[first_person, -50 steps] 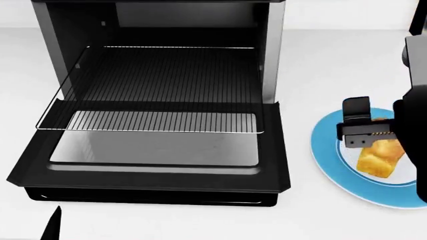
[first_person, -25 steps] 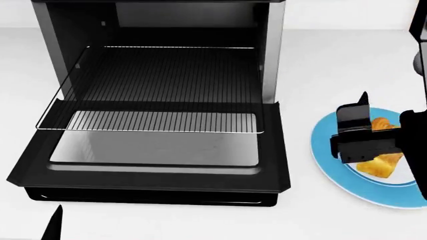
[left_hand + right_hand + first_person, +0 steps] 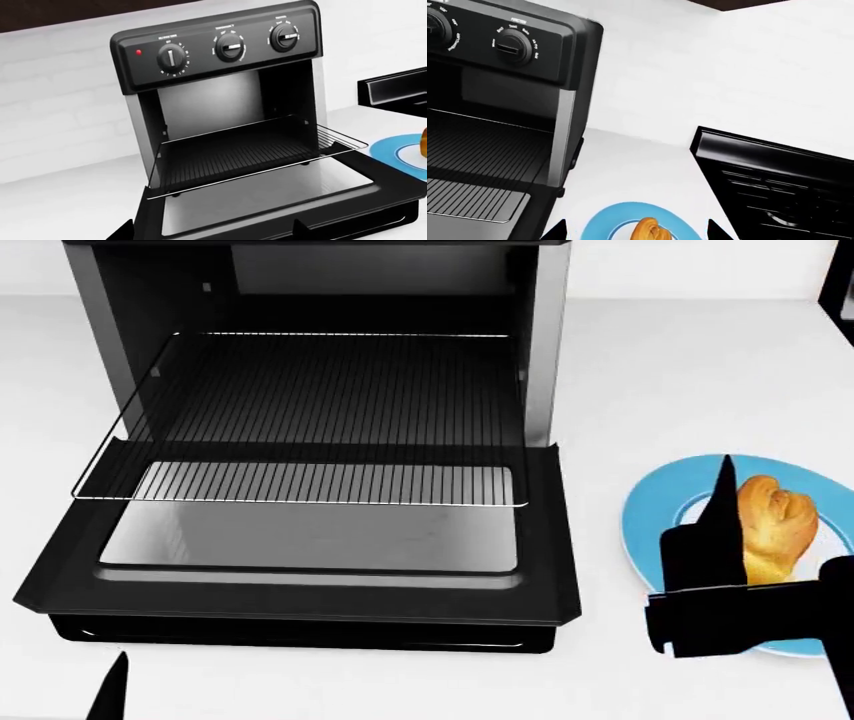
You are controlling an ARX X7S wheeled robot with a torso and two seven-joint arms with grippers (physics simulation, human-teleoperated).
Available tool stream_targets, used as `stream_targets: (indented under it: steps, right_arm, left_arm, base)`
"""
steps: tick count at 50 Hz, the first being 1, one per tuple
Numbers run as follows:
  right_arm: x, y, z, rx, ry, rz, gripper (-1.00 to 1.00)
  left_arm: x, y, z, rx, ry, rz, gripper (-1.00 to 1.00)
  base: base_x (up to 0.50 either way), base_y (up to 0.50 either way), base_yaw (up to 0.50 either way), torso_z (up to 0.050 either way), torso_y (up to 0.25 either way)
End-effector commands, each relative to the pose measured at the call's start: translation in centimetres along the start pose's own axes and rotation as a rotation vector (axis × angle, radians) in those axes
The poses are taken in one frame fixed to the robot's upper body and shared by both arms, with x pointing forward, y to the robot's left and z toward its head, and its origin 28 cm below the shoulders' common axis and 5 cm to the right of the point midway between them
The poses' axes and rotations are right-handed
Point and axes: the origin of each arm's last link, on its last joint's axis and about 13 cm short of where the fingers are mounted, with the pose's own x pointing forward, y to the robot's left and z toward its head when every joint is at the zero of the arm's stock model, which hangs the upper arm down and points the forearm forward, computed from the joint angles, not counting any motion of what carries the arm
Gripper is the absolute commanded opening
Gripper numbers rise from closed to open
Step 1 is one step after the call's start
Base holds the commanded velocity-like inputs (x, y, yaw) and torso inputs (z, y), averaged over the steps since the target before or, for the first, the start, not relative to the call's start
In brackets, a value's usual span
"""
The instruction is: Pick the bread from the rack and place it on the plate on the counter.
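Observation:
The golden bread (image 3: 777,525) lies on the blue-rimmed plate (image 3: 647,530) on the white counter (image 3: 667,370), right of the oven. My right gripper (image 3: 787,485) is open and empty, drawn back above the plate's near side, apart from the bread; one dark finger (image 3: 721,530) shows. In the right wrist view its fingertips stand wide apart (image 3: 637,230) with the bread (image 3: 650,231) and plate (image 3: 604,227) beyond them. The wire rack (image 3: 320,420) is pulled out of the oven and bare. My left gripper (image 3: 213,230) is open and empty, low in front of the oven door; one fingertip (image 3: 110,690) shows.
The black toaster oven stands with its glass door (image 3: 307,540) folded down toward me, jutting over the counter. A second black appliance (image 3: 774,175) sits behind and right of the plate. A white wall (image 3: 707,60) backs the counter.
My right gripper opened, released the bread and pulled back toward me. The bread has tipped from a tilted hold to resting on the plate. The left arm has not moved.

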Motion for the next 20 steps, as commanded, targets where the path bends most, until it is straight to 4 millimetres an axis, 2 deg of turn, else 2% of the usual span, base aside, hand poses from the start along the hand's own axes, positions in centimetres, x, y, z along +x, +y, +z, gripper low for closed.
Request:
stream_targets:
  steps: [1,5,12,20]
  right_arm:
    - [-2.9,0.3,0.8,-0.013,-0.072,-0.011,1.0]
    - [-4.1,0.5,1.3,-0.02,-0.103,-0.007,1.0]
    - [-5.7,0.8,0.7,-0.02,-0.12,-0.001,1.0]
    - [-6.0,0.8,0.9,-0.011,-0.133,-0.003,1.0]
  left_arm:
    - [-0.1,0.1,0.1,0.001,-0.004,0.002,1.0]
    - [-0.1,0.0,0.2,0.0,-0.006,-0.001,1.0]
    - [0.0,0.0,0.2,0.0,-0.009,-0.006,1.0]
    - [-0.1,-0.1,0.2,0.001,-0.01,-0.006,1.0]
  base:
    - [0.0,0.0,0.0,0.0,0.0]
    - [0.0,0.0,0.0,0.0,0.0]
    - [0.0,0.0,0.0,0.0,0.0]
    - [0.0,0.0,0.0,0.0,0.0]
